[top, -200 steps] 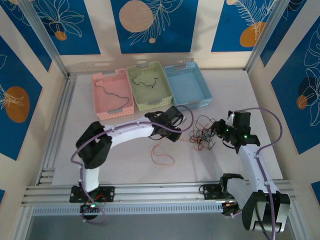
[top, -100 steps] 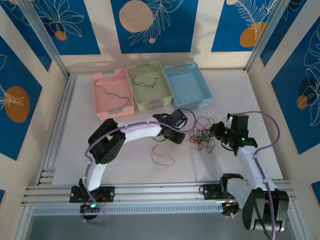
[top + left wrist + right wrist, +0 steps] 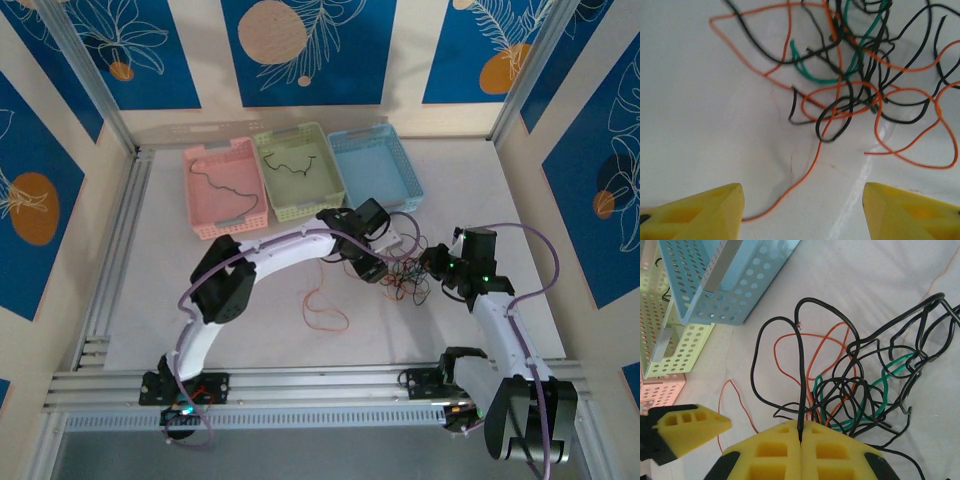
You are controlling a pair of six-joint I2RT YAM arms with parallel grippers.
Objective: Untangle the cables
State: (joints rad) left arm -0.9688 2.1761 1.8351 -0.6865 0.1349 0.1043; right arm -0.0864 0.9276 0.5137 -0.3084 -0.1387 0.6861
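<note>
Tangle of cables (image 3: 860, 85) lies just ahead of left gripper (image 3: 801, 197), jaws apart, orange strand (image 3: 810, 170) trailing in between them; right gripper (image 3: 801, 432) clamped together on black cable (image 3: 800, 365) at tangle's opposite side

You have three baskets in a row at the far side of the table (image 3: 400, 340): pink (image 3: 215, 148) on the left, green (image 3: 290, 130) in the middle, blue (image 3: 375, 175) on the right, each just beside the next. Blue wall panels (image 3: 300, 80) stand behind them.
</note>
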